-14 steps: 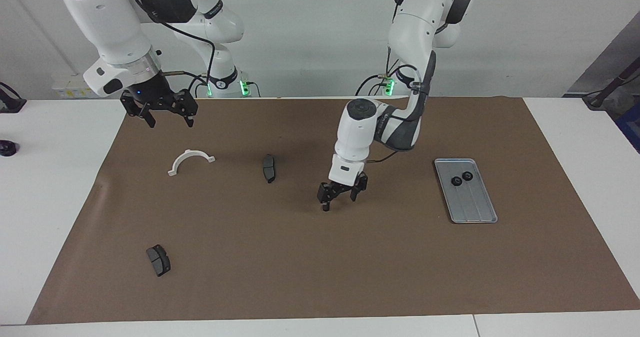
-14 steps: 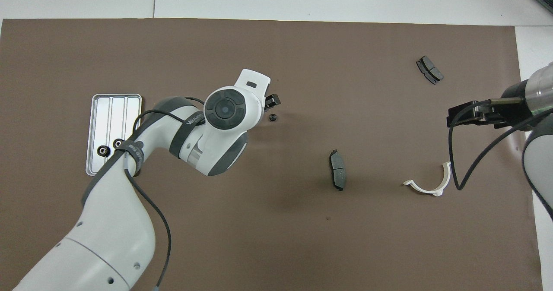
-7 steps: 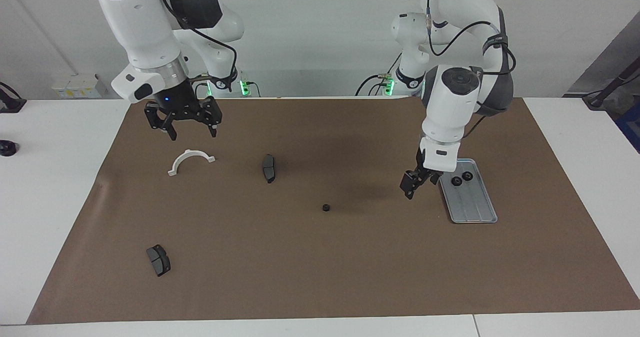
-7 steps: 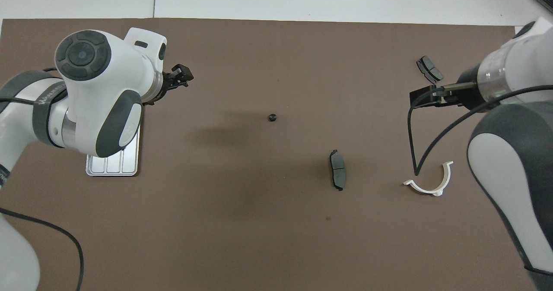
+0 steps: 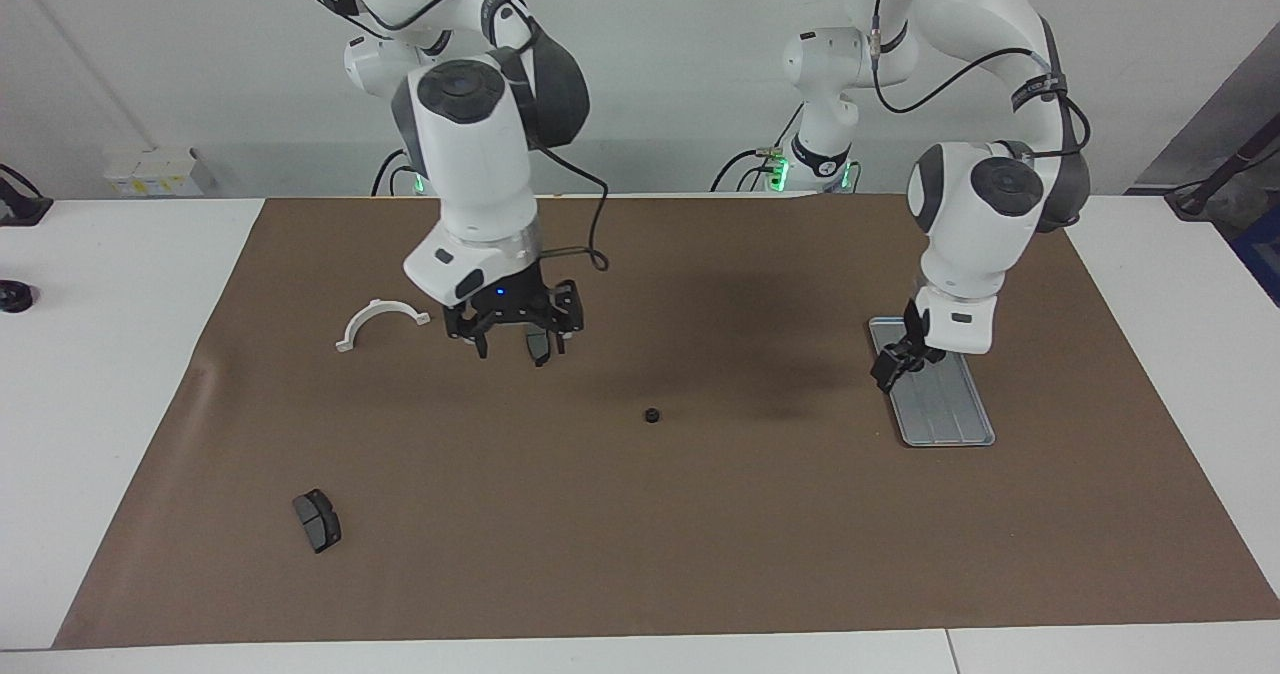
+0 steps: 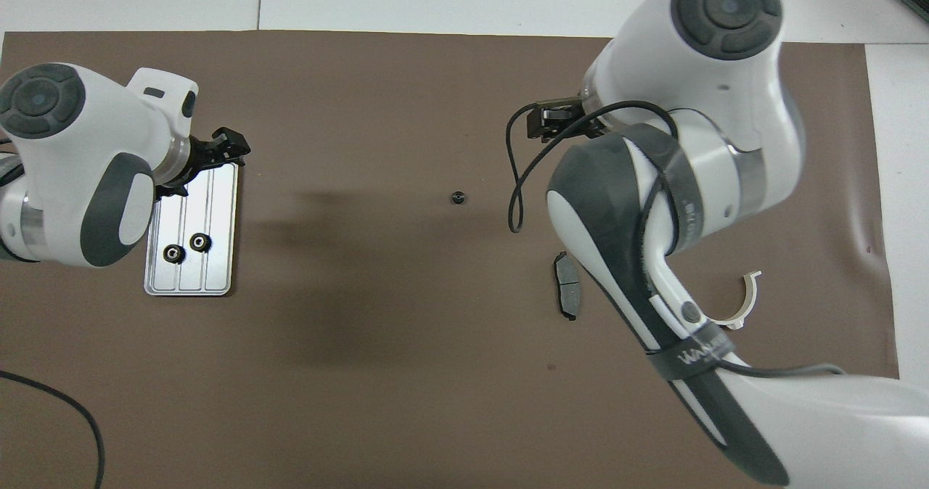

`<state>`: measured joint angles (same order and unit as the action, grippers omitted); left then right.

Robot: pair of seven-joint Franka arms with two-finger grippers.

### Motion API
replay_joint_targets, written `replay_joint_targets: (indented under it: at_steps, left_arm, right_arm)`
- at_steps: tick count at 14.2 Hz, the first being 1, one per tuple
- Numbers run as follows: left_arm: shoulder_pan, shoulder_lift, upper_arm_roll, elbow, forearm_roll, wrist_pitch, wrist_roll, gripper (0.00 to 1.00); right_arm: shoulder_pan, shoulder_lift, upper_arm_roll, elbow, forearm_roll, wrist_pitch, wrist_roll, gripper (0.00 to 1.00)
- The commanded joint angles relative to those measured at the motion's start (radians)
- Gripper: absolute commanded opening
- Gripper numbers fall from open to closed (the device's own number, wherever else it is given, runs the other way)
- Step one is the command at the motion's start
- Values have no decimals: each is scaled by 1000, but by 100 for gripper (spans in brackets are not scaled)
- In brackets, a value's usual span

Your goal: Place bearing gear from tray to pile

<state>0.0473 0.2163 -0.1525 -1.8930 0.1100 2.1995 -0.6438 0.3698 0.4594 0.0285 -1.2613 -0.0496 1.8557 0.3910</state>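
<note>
Tray (image 5: 945, 416) (image 6: 218, 271) sits on brown mat (image 5: 700, 554) (image 6: 406, 373) toward the left arm's end of the table. Two black gears (image 6: 186, 247) lie in the tray at its end nearer the robots, touching or almost touching each other; facing view hides them with the arm. Left gripper (image 5: 893, 362) (image 6: 225, 148) hangs over the tray's edge, fingers wide open with nothing between them. One gear (image 5: 652, 416) (image 6: 456, 198) lies alone mid-mat, well apart from the tray. Right gripper (image 5: 515, 334) (image 6: 555, 119) hovers high over a dark brake pad (image 5: 539, 347) (image 6: 567, 294), fingers spread, empty. White half-ring bracket (image 5: 380, 321) (image 6: 740, 307) lies beside it toward the right arm's end. Second brake pad (image 5: 317, 520) lies farther from the robots, near the mat's edge.
</note>
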Motion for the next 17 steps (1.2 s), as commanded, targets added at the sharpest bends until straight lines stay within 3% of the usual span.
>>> replay_joint_targets:
  at_steps: [1, 3, 6, 9, 13, 17]
  left_arm:
    - [63, -93, -10, -199, -16, 149, 16, 100]
    - [81, -97, -9, -234, -16, 167, 21, 100]
    - [95, -95, -9, -294, -16, 213, 19, 83]
    - [108, -95, -10, -369, -16, 310, 3, 65]
    - [109, -83, -10, -382, -16, 345, 0, 62]
    - [103, -84, -10, -393, -16, 345, -2, 62]
  right_arm:
    - [46, 91, -2, 77, -27, 69, 78, 100]
    - [73, 143, -4, 77, -48, 144, 129, 100]
    - [129, 241, -7, 75, -120, 244, 236, 100]
    - [156, 271, -2, 54, -141, 257, 261, 100]
    - [164, 272, -2, 16, -133, 304, 302, 100]
    - [163, 239, -2, -107, -136, 352, 302, 95]
